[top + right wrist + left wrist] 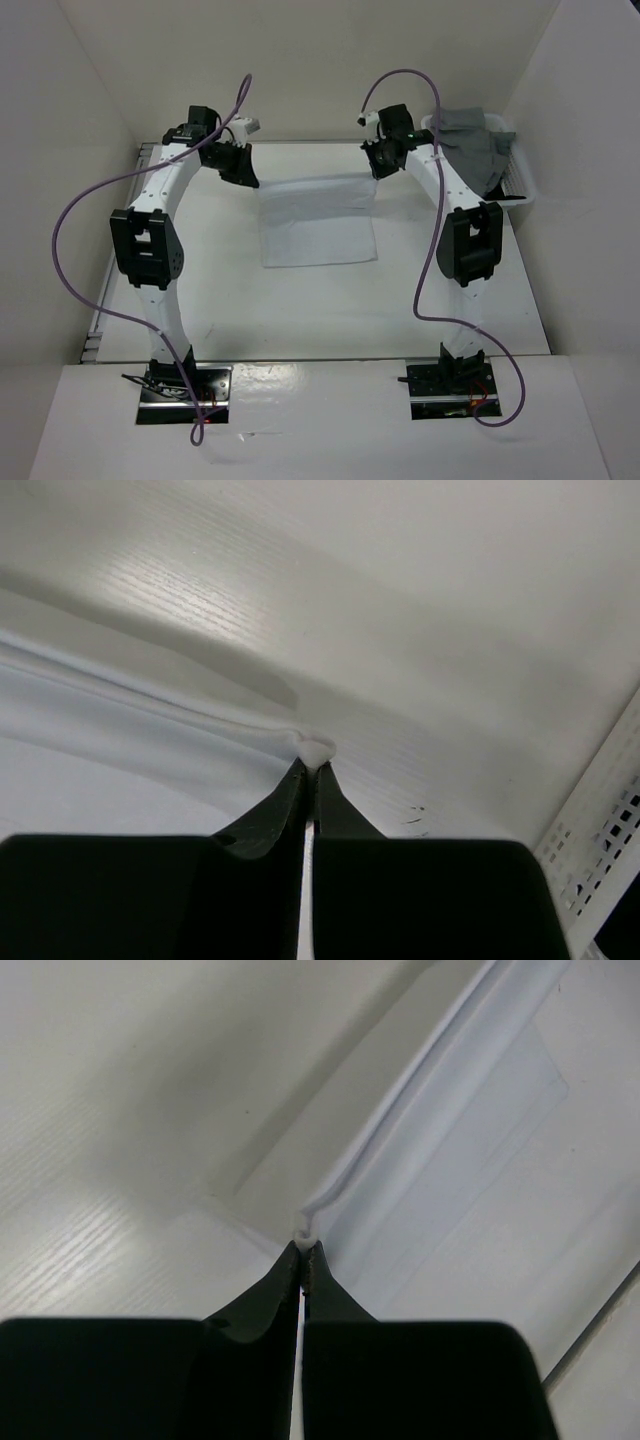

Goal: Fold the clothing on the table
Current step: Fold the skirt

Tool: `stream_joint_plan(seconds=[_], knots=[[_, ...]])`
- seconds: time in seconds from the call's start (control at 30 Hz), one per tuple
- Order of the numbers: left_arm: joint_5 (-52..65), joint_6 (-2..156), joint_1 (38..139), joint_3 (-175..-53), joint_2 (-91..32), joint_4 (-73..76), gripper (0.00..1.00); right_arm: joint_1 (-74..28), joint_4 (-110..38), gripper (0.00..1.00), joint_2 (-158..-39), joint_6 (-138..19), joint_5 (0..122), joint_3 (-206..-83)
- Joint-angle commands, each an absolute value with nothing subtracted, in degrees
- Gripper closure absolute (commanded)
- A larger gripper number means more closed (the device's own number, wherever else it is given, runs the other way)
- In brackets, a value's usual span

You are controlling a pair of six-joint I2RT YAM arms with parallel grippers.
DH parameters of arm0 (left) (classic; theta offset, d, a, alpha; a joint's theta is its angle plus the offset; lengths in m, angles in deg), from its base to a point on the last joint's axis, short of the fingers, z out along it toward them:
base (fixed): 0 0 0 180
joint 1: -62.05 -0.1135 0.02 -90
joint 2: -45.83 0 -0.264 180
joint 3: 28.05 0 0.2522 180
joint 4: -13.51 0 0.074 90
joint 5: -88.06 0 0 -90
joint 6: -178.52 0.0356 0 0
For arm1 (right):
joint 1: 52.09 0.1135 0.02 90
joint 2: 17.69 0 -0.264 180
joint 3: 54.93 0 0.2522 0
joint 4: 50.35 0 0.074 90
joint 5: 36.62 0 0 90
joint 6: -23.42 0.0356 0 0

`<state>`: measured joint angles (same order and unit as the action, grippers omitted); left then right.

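Between the pressed-together black tips of the left claw (303, 1250), a small tuft of the thin white fabric clothing (318, 225) is pinched at its far corner; the right claw (309, 761) nips the opposite far corner likewise. That far edge is raised between them, and the near part lies flat on the matte white bench (300, 320). At the far right, a white plastic basket (520, 182) holds a grey garment (470, 140).
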<state>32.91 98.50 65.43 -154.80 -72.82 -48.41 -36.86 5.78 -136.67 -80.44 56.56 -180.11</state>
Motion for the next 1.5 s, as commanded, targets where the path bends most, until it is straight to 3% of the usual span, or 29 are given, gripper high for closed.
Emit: stream_joint_plan(seconds=[0.0,0.5,1.47], knots=[[31.46,103.19,64.33,-151.68,-67.55,-50.87,1.0,-39.87,4.37,1.0,-132.65,-82.66,50.29,-178.82],[24.79,104.25,62.76,-139.38,-63.41,-47.8,1.0,-38.02,6.74,1.0,-127.73,-86.52,54.96,-171.45],[29.0,109.78,64.86,-131.56,-58.32,-53.42,0.97,-36.35,11.92,1.0,-125.97,-91.1,58.12,-163.71]])
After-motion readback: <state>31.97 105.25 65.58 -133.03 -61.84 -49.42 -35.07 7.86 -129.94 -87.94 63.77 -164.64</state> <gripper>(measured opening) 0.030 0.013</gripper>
